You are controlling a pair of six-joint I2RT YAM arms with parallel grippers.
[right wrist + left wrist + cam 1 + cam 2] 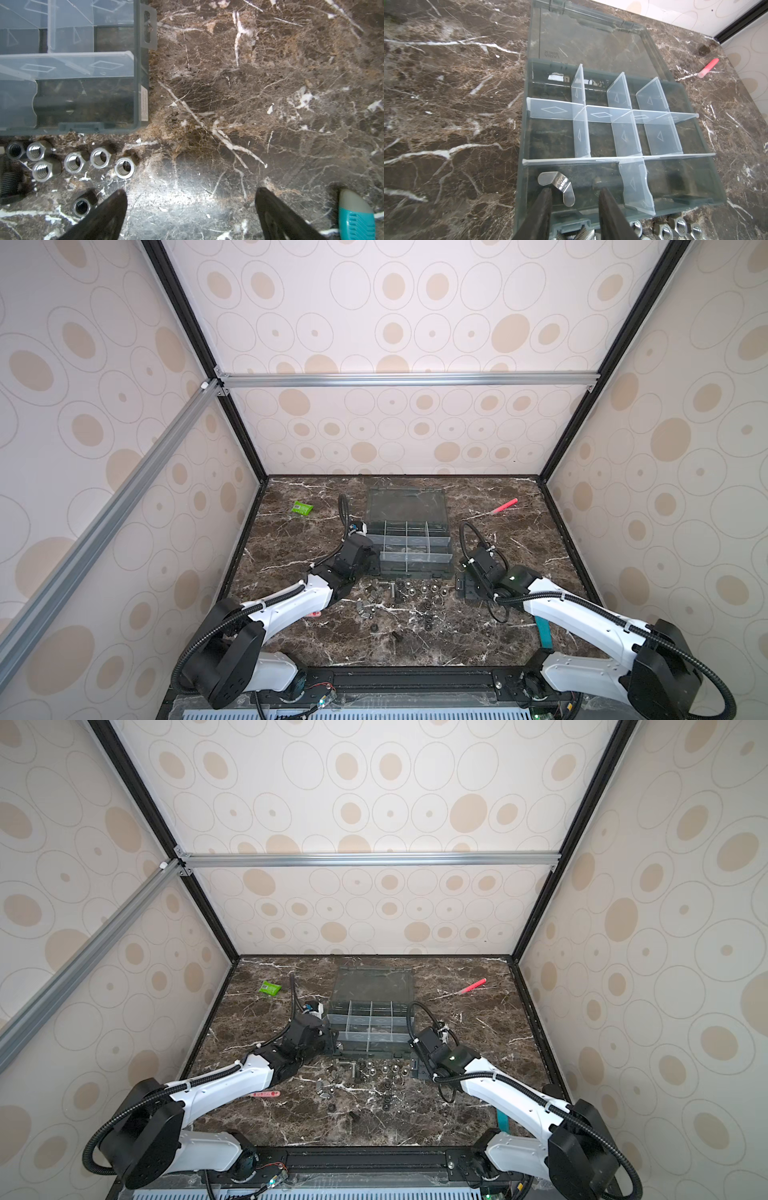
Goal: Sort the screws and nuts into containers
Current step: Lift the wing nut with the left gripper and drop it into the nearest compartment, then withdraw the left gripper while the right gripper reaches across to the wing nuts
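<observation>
The slim black left fingers (544, 212) stand parted, clamping nothing, over the near row of the grey plastic organizer box (520, 128) with clear dividers. In both top views they are at the box's seven o'clock corner. A shiny silver metal wing nut (557, 184) lies loose on the floor of that corner cell. One of its wings reaches into the gap between the fingers, and one fingertip sits just beside it. The box's transparent hinged lid (407, 506) lies folded flat at its twelve o'clock side. On the dark brown marble surface (478, 639), at the box's six o'clock, the remaining hardware lies scattered. Silver hex nuts (76, 162) sit in a loose row just beside the front wall, with a silver threaded screw (391, 588) at their nine o'clock. Small black ring-like nuts (427, 616) lie farther toward six. The right fingers (114, 212) are spread wide and empty over bare marble at the box's four o'clock corner, with a dark hex nut (82, 205) just beside one of them. A teal-and-grey ribbed tool handle (356, 218) lies near the other. A red pen (503, 507) rests at the box's two o'clock and a green packet (302, 508) at its ten o'clock, both well apart from it.
</observation>
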